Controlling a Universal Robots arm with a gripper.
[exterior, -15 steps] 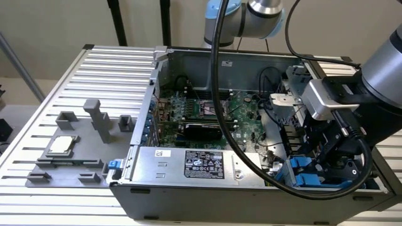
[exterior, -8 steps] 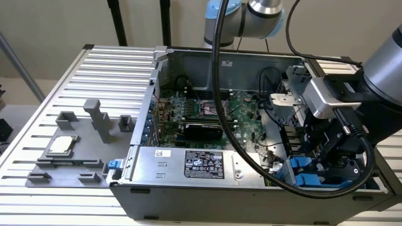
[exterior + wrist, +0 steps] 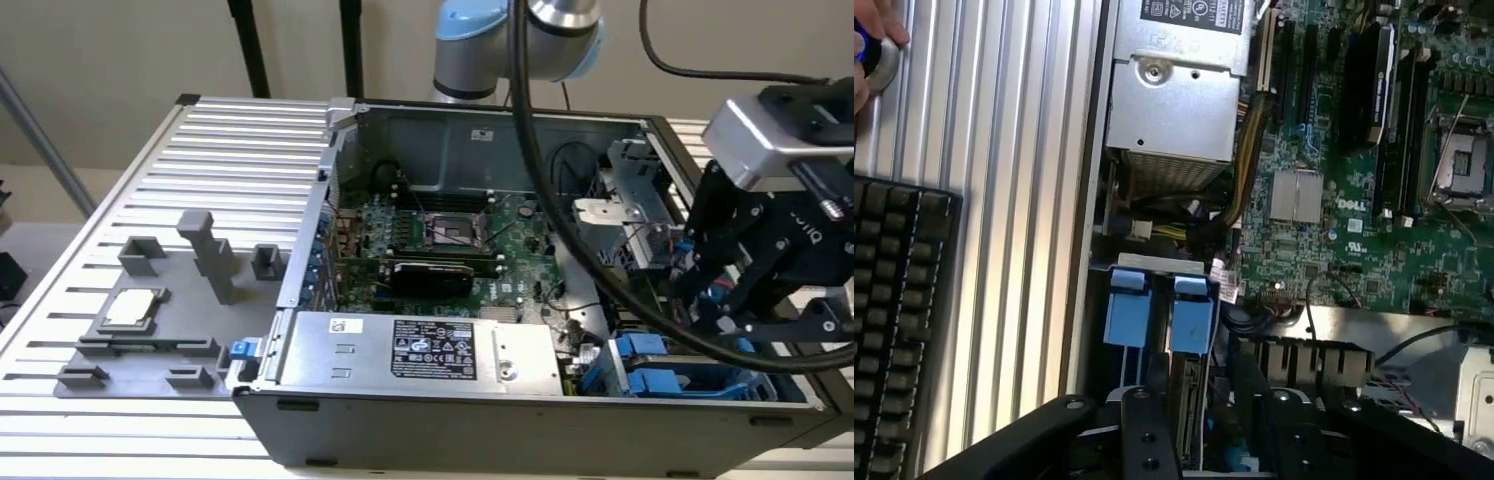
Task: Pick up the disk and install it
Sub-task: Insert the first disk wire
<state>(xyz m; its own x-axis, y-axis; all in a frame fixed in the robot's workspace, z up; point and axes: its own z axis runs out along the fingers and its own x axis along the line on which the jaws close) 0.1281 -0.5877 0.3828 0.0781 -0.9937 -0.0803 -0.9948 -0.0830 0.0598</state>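
Now our hand [image 3: 747, 322] hangs over the disk [image 3: 1192, 318] in the case's [image 3: 534, 440] corner drive bay; it is open and does not grip the disk.

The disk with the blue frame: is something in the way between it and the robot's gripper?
Nothing visible is. The gripper hangs close over the disk, which sits in a corner of the open computer case.
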